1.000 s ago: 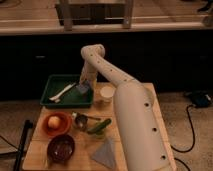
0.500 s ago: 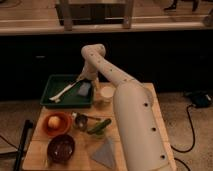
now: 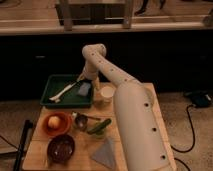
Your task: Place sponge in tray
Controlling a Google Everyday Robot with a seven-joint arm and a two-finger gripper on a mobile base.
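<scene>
The sponge (image 3: 84, 89), a small pale blue-grey block, lies inside the dark green tray (image 3: 54, 84) near its right rim. A long white utensil (image 3: 63, 92) lies across the tray to the sponge's left. My gripper (image 3: 81, 78) hangs at the end of the white arm, just above and behind the sponge, over the tray's right part. It does not touch the sponge.
A pale cup (image 3: 106, 94) stands just right of the tray. In front are an orange bowl (image 3: 55, 123) with a round fruit, a dark red bowl (image 3: 61, 148), a small metal cup (image 3: 80, 120), a green item (image 3: 100, 126) and a grey-blue cloth (image 3: 105, 153). My arm covers the table's right side.
The gripper has hardly moved above the sponge, which now shows lying in the tray. The rest has not moved.
</scene>
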